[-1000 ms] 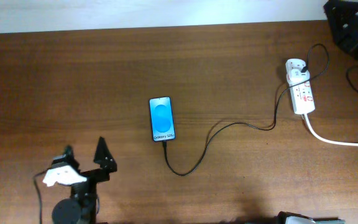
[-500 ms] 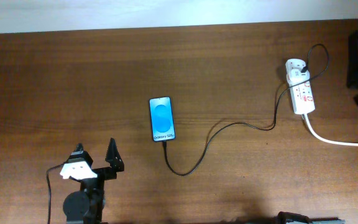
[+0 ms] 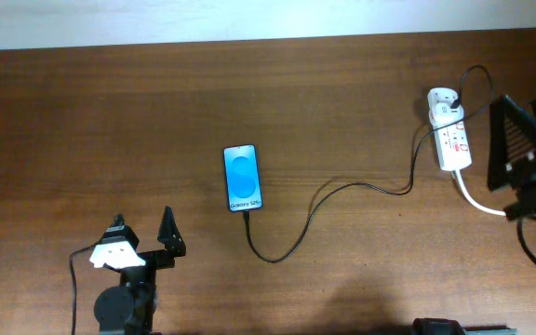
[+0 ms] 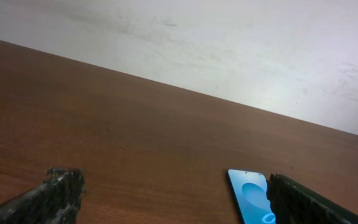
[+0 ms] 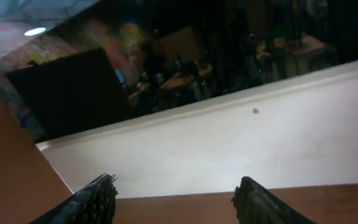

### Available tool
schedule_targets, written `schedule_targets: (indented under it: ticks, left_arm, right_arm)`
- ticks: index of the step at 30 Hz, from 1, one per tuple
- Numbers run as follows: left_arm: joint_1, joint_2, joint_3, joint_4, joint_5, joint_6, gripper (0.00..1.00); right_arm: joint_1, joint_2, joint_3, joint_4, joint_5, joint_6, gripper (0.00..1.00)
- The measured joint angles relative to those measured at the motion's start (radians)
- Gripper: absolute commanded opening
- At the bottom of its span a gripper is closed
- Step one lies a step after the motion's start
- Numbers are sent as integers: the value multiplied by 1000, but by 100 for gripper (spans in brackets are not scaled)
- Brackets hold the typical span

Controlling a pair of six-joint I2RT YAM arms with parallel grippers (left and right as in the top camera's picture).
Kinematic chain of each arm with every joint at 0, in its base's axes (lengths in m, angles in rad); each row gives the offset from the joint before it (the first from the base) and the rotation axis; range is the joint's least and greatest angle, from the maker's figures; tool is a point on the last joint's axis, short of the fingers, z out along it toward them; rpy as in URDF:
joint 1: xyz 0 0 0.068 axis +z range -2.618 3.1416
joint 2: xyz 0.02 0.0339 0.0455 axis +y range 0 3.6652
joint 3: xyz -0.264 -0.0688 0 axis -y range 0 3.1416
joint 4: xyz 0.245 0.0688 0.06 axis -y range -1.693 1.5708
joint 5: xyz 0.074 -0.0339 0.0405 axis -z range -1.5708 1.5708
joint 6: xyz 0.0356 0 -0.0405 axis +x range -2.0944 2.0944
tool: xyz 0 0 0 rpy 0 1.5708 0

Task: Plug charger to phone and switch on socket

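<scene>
I found the phone point(image 3: 241, 178) lying flat at the centre of the desk point(image 3: 91, 112), screen lit blue. The charger point(image 3: 314, 207) cable met the phone's lower edge, looped toward the bottom of the frame, then ran to the upper right, where its white plug sat in the top end of the socket point(image 3: 452, 140). I could not tell the switch position. A white lead point(image 3: 505, 210) left the socket toward the right edge. The left claw point(image 3: 143, 228) hovered at the lower left, released, fingers wide apart, well apart from the phone. The right claw point(image 5: 176, 199) stood released near the socket's right side, grasping nothing.
</scene>
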Motion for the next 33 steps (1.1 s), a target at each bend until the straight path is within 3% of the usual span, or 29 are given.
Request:
schedule_targets:
  ticks: [6, 12, 19, 33]
  left_arm:
    - [0, 0, 0, 0, 0, 0, 99]
    - [0, 0, 0, 0, -3, 8, 99]
    - [0, 0, 0, 0, -5, 292, 99]
    - [0, 0, 0, 0, -4, 340, 99]
  right_arm:
    - [5, -119, -2, 29, 0, -34, 79]
    - [14, -253, -2, 40, 0, -127, 81]
    - [14, -267, -2, 39, 1, -142, 83]
    - [15, -296, -3, 36, -45, -145, 86]
